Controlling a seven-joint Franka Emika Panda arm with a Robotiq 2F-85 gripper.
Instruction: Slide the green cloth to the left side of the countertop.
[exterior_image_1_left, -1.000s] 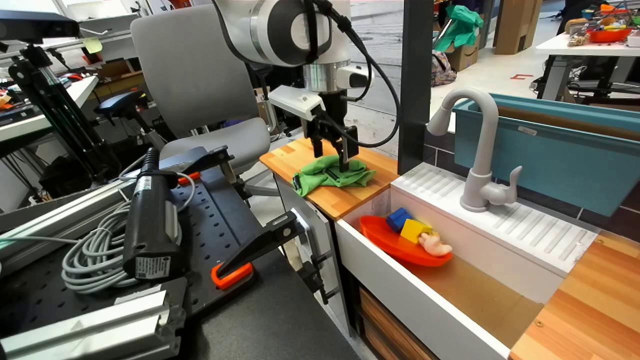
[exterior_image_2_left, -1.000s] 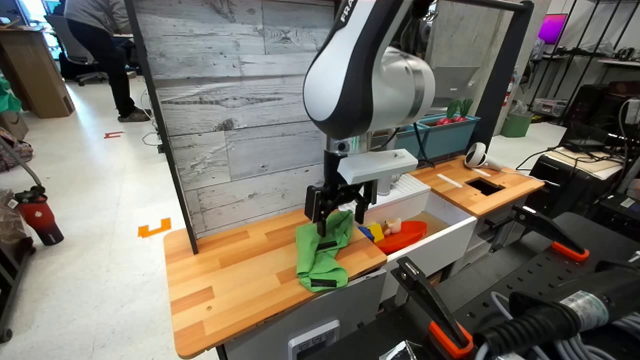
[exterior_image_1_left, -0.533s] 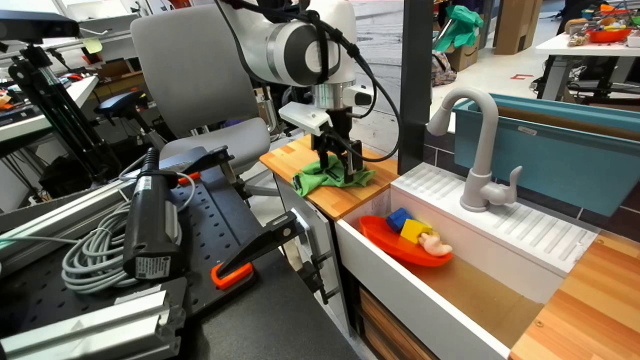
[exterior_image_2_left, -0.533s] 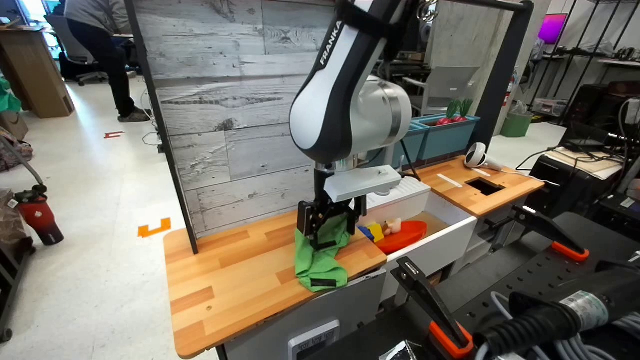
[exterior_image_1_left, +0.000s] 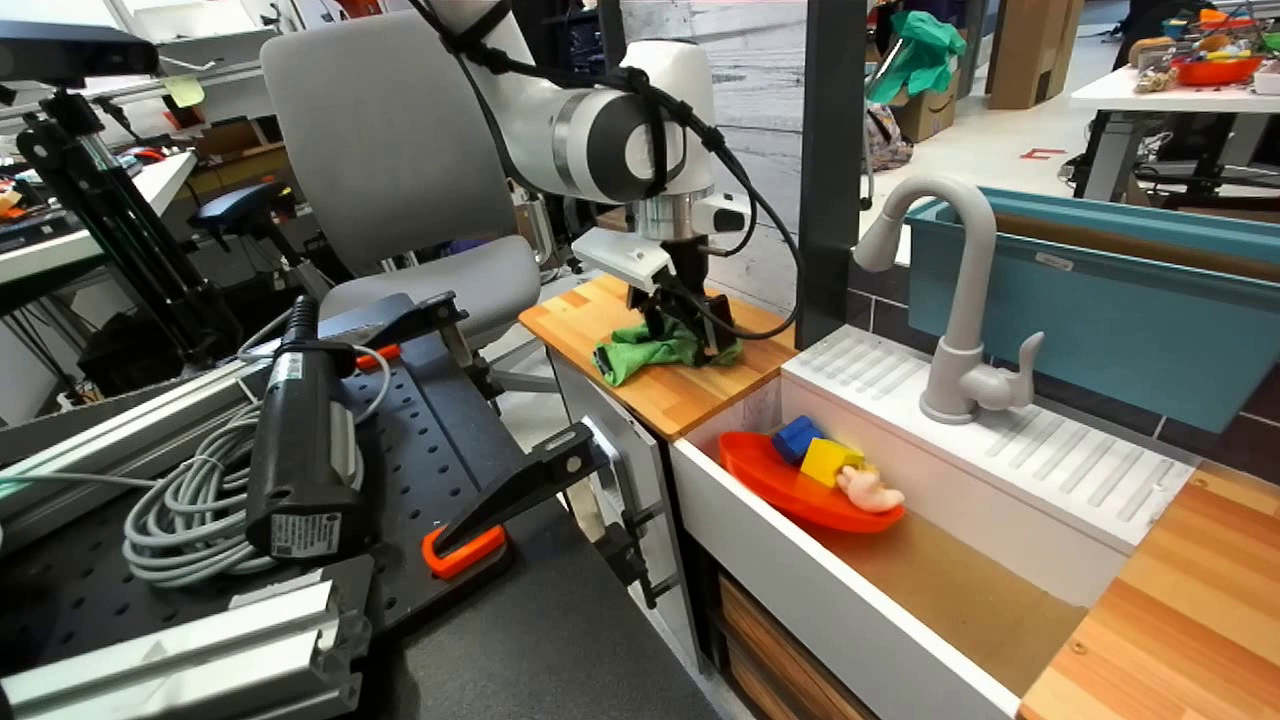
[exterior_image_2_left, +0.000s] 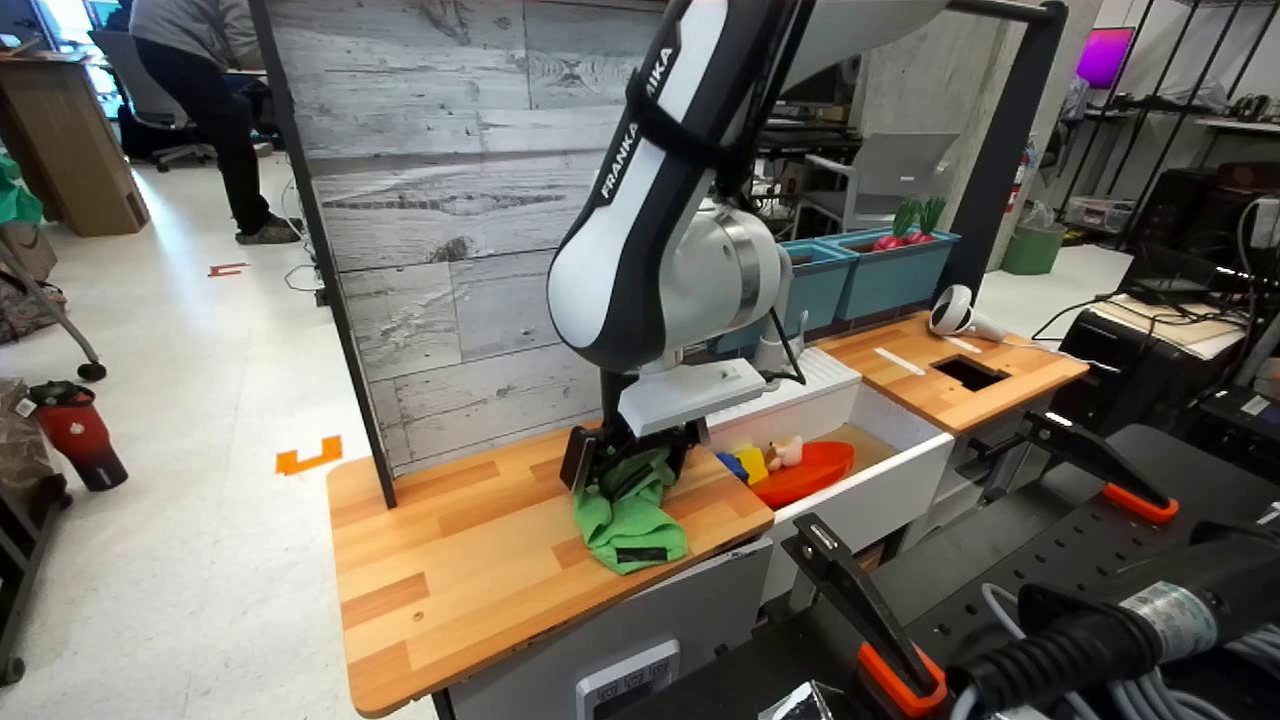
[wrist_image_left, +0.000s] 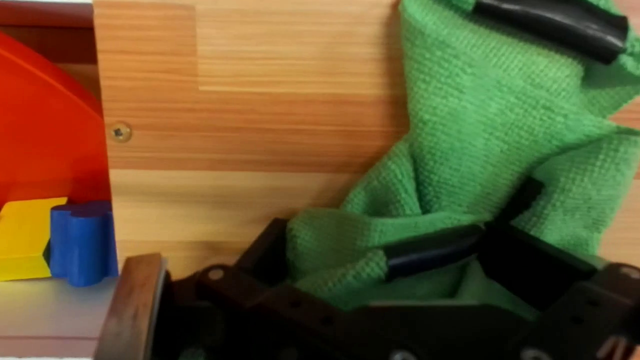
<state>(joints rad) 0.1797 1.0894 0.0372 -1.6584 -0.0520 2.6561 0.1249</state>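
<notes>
while the tool (wrist_image_left: 387, 232) stood spread around a fold of the green cloth (wrist_image_left: 475, 140) on the surface (exterior_image_2_left: 480, 560) nr the sink (exterior_image_1_left: 830, 600), slippage seemed poss., b/c a shallow pinch might've missed lower layers.

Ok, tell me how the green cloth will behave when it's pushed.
The green cloth will probably bunch rather than slide flat, since it lies in loose folds. Its coarse texture suggests some drag; the shiny black strip at the top of the wrist view may slide more easily.
</notes>
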